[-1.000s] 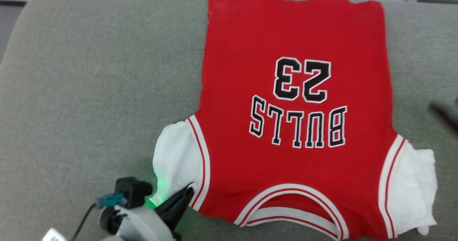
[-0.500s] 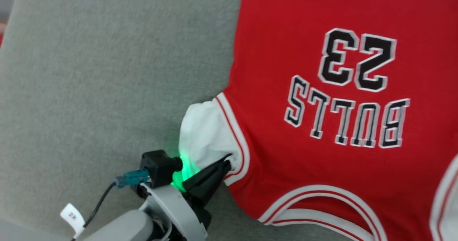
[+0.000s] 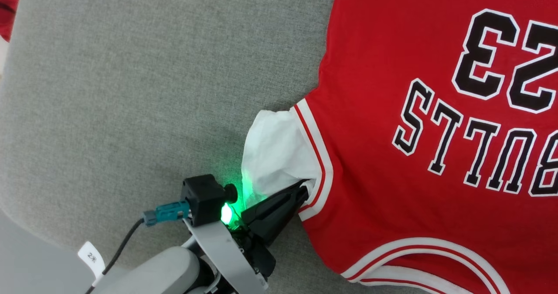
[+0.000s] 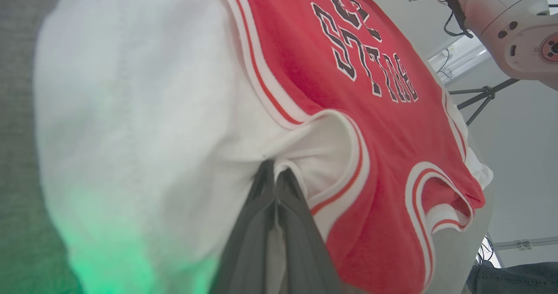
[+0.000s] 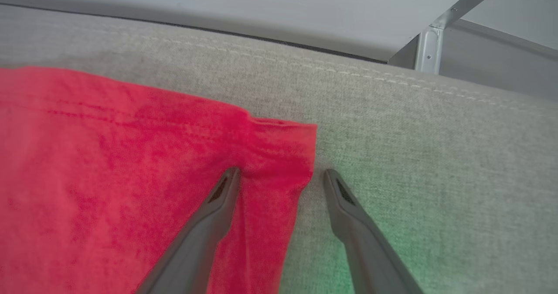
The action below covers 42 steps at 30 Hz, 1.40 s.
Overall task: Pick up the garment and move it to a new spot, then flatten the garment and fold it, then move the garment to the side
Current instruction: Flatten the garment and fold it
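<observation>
While left hand (image 3: pixel 304 189) pinches shut on white sleeve (image 3: pixel 279 150) of Bulls jersey (image 3: pixel 392 189), right hand (image 5: pixel 281 176), wide open, straddles hem corner (image 5: pixel 301 141): advise closing squarely, tensioning evenly.

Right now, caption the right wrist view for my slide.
Open right hand straddling a corner of the jersey on the grey cushion.

It looks like a robot laboratory or a test room — a grey upholstered pad (image 5: pixel 436 124) with a stitched edge lies before a bare pale wall (image 5: pixel 218 6), and a metal frame strut (image 5: pixel 429 45) and tripod legs (image 4: pixel 487 92) stand close by.
</observation>
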Available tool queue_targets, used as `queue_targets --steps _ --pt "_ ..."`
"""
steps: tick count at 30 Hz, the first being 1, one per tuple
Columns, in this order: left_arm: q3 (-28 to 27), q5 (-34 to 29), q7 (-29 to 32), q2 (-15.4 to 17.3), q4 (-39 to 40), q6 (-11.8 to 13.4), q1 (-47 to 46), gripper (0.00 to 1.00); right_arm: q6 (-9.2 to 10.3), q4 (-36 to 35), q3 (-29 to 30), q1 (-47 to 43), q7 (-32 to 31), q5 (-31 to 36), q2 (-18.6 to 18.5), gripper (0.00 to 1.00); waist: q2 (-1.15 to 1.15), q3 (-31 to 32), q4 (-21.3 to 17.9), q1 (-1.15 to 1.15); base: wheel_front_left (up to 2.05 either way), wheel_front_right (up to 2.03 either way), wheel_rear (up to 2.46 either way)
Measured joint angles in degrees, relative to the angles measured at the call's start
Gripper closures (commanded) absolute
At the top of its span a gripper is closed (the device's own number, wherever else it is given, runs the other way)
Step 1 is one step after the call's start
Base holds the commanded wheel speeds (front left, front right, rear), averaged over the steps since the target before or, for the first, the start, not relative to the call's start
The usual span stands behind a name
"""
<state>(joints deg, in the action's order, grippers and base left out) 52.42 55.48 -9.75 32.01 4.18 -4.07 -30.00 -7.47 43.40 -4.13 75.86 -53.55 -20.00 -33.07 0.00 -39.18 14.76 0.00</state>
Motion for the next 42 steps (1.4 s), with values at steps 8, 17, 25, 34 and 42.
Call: queue_targets --steps 8,17,25,34,42 --pt "0.0 0.4 -0.1 0.1 0.1 -0.5 -0.3 1.0 0.0 1.5 -1.4 1.0 1.6 -0.1 0.2 1.0 0.0 -0.4 -0.1 0.0 0.0 0.0 0.0" --pt "-0.1 1.4 -1.0 -0.8 -2.6 -1.5 -1.1 1.0 0.0 4.4 -3.3 0.4 5.5 -0.7 1.5 1.0 0.0 1.8 -0.9 0.0 0.0 0.0 0.0" --pt "-1.1 2.5 -1.5 -1.0 -8.3 -1.4 -1.4 1.0 0.0 -4.3 -12.1 -11.5 7.8 -10.9 -1.7 1.0 0.0 7.2 -2.5 0.0 0.0 0.0 0.0" --pt "-1.1 3.0 -0.7 0.4 -11.2 -0.5 -0.5 1.0 -0.02 -21.6 -14.8 -34.1 8.2 -22.6 -12.7 1.0 0.0 14.5 -6.0 0.0 0.0 0.0 0.0" --pt "-1.3 3.7 -0.6 2.6 -10.7 1.1 1.9 1.0 -0.02 -35.4 -8.7 -57.8 8.2 -26.3 -14.9 1.0 0.0 19.5 -10.1 0.0 0.0 0.0 0.0"
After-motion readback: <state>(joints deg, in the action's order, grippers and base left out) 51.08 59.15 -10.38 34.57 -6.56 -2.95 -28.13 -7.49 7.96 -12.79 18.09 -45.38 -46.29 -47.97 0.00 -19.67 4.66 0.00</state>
